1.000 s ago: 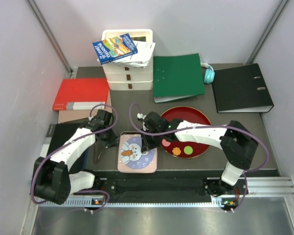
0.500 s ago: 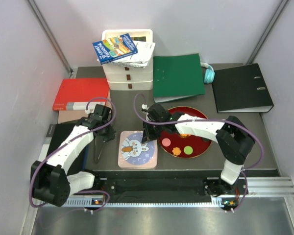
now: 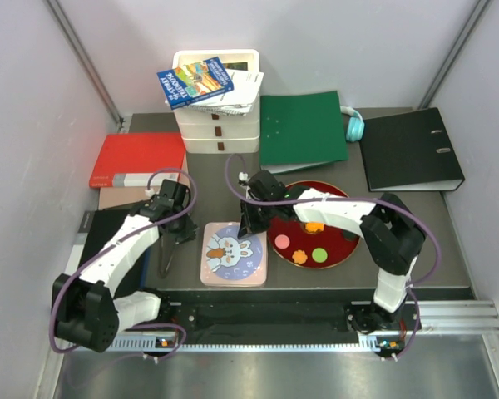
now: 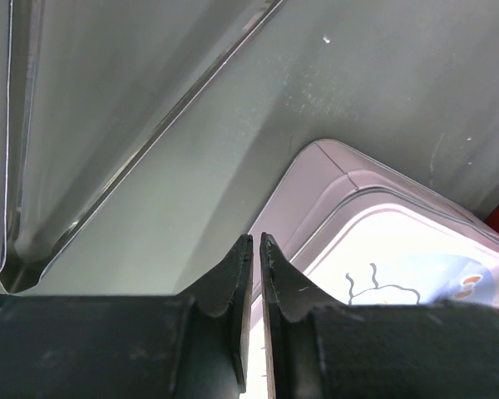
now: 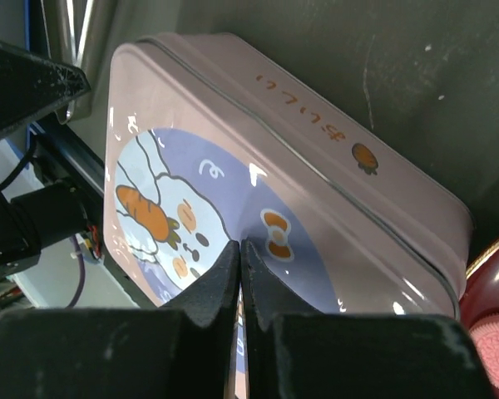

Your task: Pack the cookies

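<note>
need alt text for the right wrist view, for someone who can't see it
The right gripper, fingers shut and holding nothing, hangs over a closed pale pink tin whose lid shows a cartoon rabbit with a carrot. The tin sits on a dark table, and at the lower right the rim of a red plate and part of a pink cookie peek in.

Left claw (image 4: 254, 249) barely parted; right claw (image 5: 239, 258) closed.
</note>
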